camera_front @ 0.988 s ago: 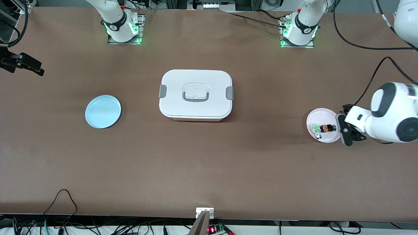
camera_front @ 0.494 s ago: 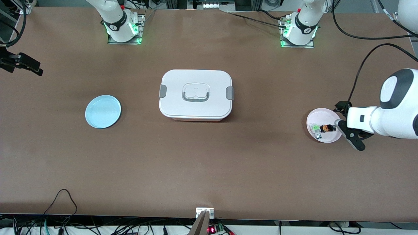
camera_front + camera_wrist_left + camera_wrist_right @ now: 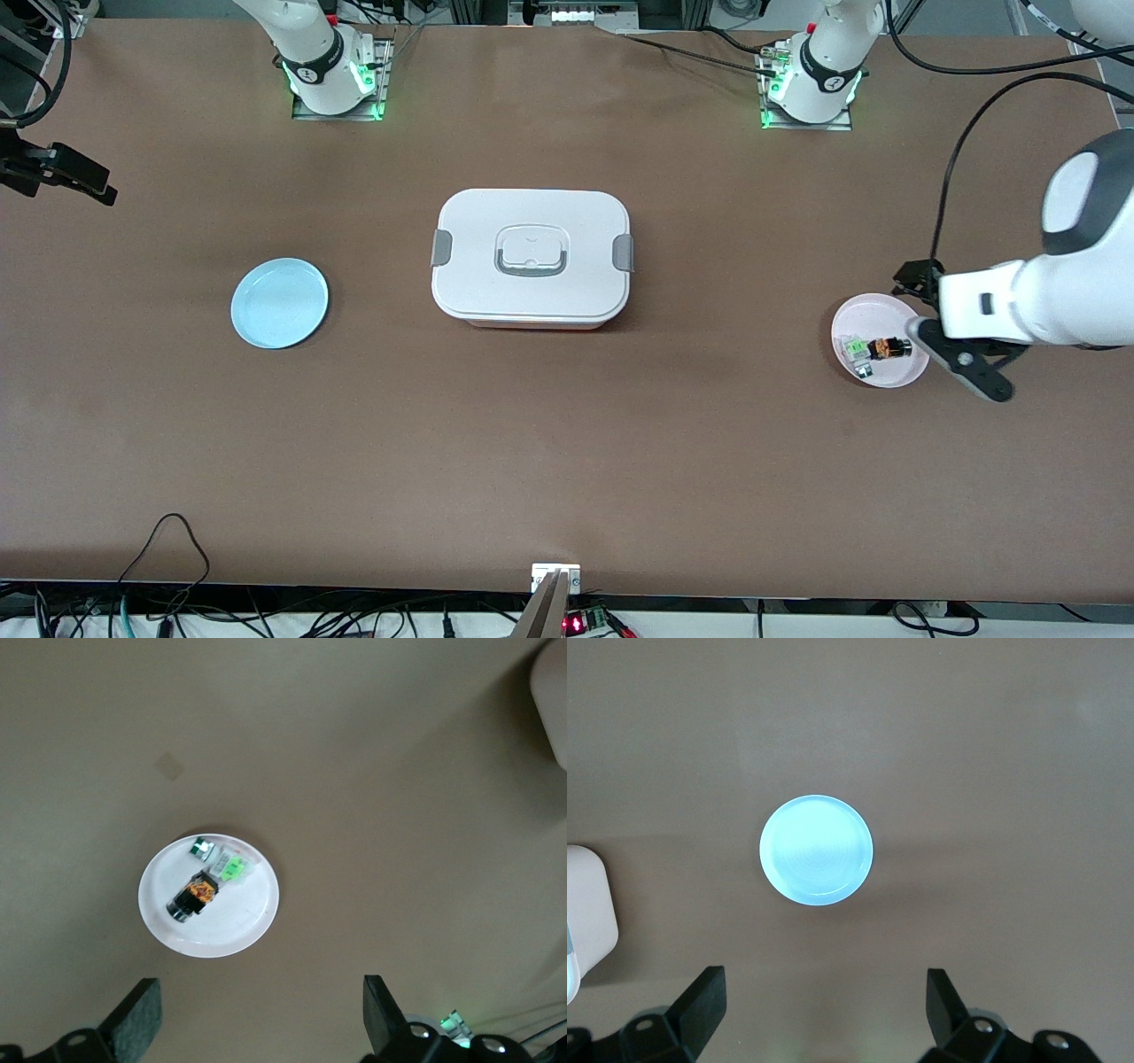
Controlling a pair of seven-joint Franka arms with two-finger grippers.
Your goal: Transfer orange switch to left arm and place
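Note:
The orange switch [image 3: 889, 347] lies on a small pink plate [image 3: 873, 310] near the left arm's end of the table, beside a small clear part with a green top [image 3: 855, 348]. The left wrist view shows the switch [image 3: 194, 896] on that plate [image 3: 252, 921]. My left gripper [image 3: 961, 361] is open and empty, over the bare table just beside the plate [image 3: 257, 1028]. The white box [image 3: 532, 257] stands mid-table. My right gripper [image 3: 80, 177] is open and empty, up in the air at the right arm's end [image 3: 824, 1019].
A light blue plate [image 3: 279, 302] lies between the box and the right arm's end; it also shows in the right wrist view [image 3: 816, 850]. A box corner shows in each wrist view [image 3: 554, 700] [image 3: 585, 912]. Cables run along the table's near edge.
My left hand has turned at the wrist and shifted slightly away from the pink plate, while the forearm swung upward. The right arm has hardly moved.

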